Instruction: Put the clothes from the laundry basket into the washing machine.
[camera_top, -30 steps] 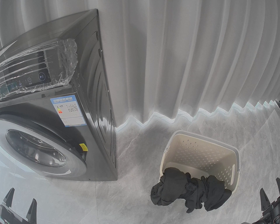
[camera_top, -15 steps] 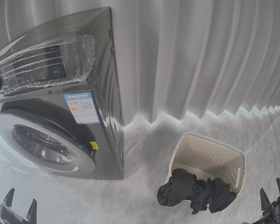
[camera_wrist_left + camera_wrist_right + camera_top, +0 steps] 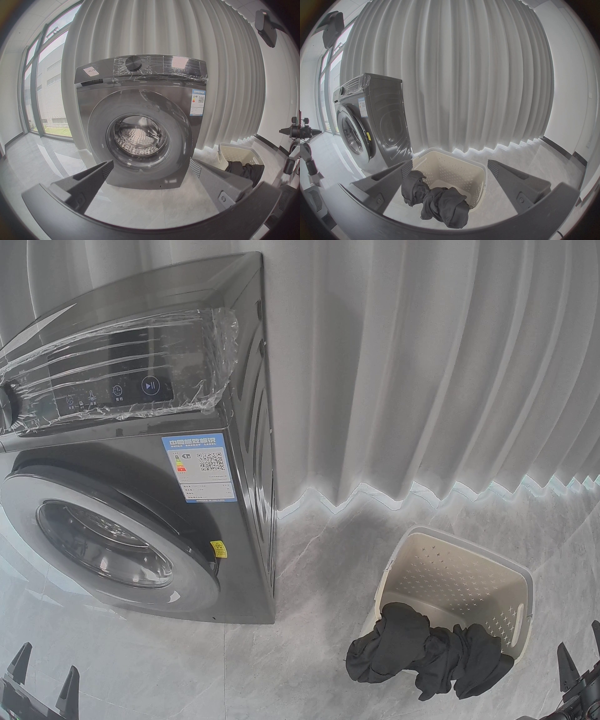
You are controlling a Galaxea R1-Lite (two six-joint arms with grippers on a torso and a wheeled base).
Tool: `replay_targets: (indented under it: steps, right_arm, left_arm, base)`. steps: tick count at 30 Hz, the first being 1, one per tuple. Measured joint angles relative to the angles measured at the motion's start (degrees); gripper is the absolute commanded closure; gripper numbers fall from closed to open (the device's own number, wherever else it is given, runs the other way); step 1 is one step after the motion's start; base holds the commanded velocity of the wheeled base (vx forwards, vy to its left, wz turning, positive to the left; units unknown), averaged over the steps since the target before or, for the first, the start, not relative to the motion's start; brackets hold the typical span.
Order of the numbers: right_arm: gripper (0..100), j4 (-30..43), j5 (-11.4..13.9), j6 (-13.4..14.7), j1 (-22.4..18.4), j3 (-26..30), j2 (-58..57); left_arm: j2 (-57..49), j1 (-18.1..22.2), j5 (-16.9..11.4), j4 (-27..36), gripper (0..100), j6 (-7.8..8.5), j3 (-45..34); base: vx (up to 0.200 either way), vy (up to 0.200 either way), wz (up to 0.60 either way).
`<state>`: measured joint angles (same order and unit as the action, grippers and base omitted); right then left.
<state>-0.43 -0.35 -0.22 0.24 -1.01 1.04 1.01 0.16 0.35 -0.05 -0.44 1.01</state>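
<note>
One dark bundle of clothes (image 3: pixel 425 652) is draped over the near rim of the one laundry basket (image 3: pixel 519 590), on the floor right of the one washing machine (image 3: pixel 187 490). The left pincer (image 3: pixel 150 164) and right pincer (image 3: pixel 449 164) are released, empty. With the door (image 3: pixel 106 546) shut, loading would be blocked; the basket could be tipped by a snagged pull.

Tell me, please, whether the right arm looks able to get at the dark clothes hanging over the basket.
Probably yes: the open right hand faces the clothes draped over the rim of the laundry basket, nothing between.
</note>
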Motion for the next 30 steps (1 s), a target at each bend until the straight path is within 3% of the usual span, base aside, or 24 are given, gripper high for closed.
replay_targets:
  steps: [10,25,30]
  right_arm:
    - [0,0.00,0.02,-0.02,0.02,0.00,0.00]
    - [0,0.00,0.02,-0.02,0.09,0.00,0.00]
    - [0,-0.01,0.11,-0.02,0.06,0.00,0.00]
  left_arm:
    - [0.00,0.00,0.07,-0.02,0,0.22,0.00]
    - [0.00,0.00,0.05,-0.02,0,0.17,0.00]
    - [0.00,0.00,0.07,0.00,0,0.41,0.00]
  base:
    - [0.000,0.020,0.00]
    - [0.000,0.200,0.00]
    - [0.000,0.000,0.00]
